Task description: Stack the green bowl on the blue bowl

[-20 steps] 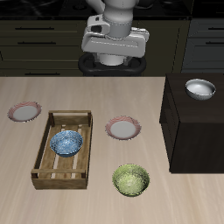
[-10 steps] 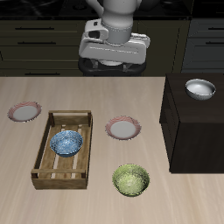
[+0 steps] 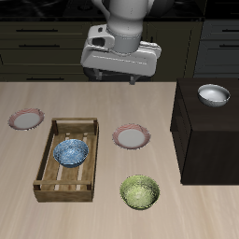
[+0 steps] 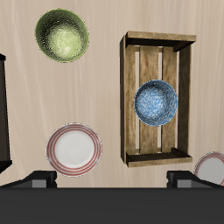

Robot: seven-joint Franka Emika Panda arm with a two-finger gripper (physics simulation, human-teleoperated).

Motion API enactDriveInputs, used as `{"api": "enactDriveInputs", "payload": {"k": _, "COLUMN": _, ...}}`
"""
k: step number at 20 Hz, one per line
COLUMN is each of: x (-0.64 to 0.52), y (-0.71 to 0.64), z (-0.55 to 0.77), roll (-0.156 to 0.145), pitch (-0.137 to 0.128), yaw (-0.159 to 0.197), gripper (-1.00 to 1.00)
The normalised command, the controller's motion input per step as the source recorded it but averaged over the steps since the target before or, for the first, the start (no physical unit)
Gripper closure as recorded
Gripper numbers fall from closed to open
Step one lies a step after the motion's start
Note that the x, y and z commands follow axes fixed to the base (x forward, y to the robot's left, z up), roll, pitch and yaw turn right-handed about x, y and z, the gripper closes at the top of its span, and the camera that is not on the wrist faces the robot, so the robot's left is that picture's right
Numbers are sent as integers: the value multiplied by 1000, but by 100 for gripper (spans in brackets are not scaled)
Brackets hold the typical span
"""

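Note:
The green bowl (image 3: 139,192) stands on the table near the front edge; it also shows in the wrist view (image 4: 62,35). The blue bowl (image 3: 72,152) sits inside a wooden crate (image 3: 47,168), seen in the wrist view too (image 4: 157,102). My gripper (image 3: 117,75) hangs high above the table's back part, far from both bowls. In the wrist view the gripper (image 4: 112,182) has its fingers (image 4: 39,180) wide apart and holds nothing.
A pink-rimmed plate (image 3: 131,137) lies between the crate and a dark cabinet (image 3: 207,140). A second plate (image 3: 26,119) lies beyond the crate. A white-grey bowl (image 3: 214,94) stands on the cabinet. The crate (image 4: 131,105) has raised walls.
The arm has tilted, bringing the hand slightly forward over the table's back edge. The bowls and plates have not moved.

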Motion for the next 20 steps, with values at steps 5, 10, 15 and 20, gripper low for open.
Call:
{"api": "enactDriveInputs", "payload": {"k": 5, "x": 419, "y": 7, "z": 11, "roll": 1, "pitch": 11, "yaw": 4, "gripper": -100}}
{"api": "enactDriveInputs", "payload": {"k": 10, "x": 293, "y": 1, "z": -37, "roll": 27, "pitch": 27, "yaw": -6, "gripper": -100}}
{"api": "enactDriveInputs", "payload": {"k": 15, "x": 437, "y": 1, "z": -12, "roll": 14, "pitch": 5, "yaw": 20, "gripper": -100}}
{"api": "enactDriveInputs", "payload": {"k": 20, "x": 375, "y": 9, "z": -52, "roll": 6, "pitch": 11, "yaw": 15, "gripper": -100}}
